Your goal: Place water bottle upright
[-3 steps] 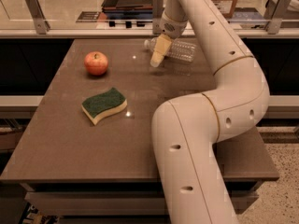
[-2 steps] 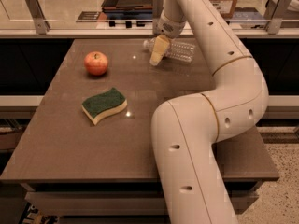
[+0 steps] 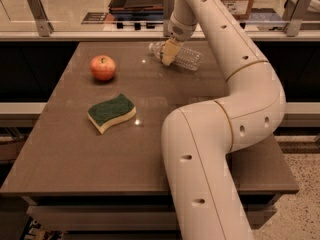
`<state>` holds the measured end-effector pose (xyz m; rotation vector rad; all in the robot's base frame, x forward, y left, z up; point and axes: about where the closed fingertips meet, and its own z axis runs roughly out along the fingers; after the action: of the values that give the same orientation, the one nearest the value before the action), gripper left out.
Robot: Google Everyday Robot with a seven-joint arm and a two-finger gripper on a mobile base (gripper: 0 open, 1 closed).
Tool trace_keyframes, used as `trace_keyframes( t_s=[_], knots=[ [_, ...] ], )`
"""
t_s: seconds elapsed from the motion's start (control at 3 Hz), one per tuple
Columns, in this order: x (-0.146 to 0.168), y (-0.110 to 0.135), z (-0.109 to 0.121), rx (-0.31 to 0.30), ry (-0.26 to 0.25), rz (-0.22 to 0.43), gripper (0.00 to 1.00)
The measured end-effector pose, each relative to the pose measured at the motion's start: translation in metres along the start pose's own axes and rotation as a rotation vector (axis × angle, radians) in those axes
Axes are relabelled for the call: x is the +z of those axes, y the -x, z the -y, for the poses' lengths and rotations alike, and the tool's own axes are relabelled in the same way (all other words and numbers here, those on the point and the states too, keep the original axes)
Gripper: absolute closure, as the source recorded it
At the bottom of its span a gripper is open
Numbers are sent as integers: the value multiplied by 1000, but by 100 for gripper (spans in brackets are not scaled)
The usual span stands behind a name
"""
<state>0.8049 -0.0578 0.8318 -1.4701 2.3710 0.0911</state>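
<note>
Gripper (image 3: pixel 170 52) is down at the far side of the table (image 3: pixel 75 159), right over the water bottle (image 3: pixel 189 60); whether it is clamped on the bottle or standing wide cannot be told. The water bottle lies on its side there, not upright. An apple (image 3: pixel 102 67) sits well to its left, and a green sponge (image 3: pixel 111 113) lies nearer the front

The tool (image 3: pixel 170 54) hangs over the far side of a brown tabletop (image 3: pixel 75 169) with small glints of light. Behind the tool runs a pale counter (image 3: pixel 60 19) with metal brackets (image 3: pixel 37 6). Speckled floor (image 3: pixel 300 204) shows well off to its right.
</note>
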Motion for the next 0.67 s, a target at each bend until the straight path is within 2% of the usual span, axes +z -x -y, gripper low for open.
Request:
trace_keyframes(
  t_s=[0.33, 0.67],
  knots=[
    [4, 3, 2, 0, -6, 8, 87],
    [3, 3, 2, 0, -6, 8, 100]
  ],
)
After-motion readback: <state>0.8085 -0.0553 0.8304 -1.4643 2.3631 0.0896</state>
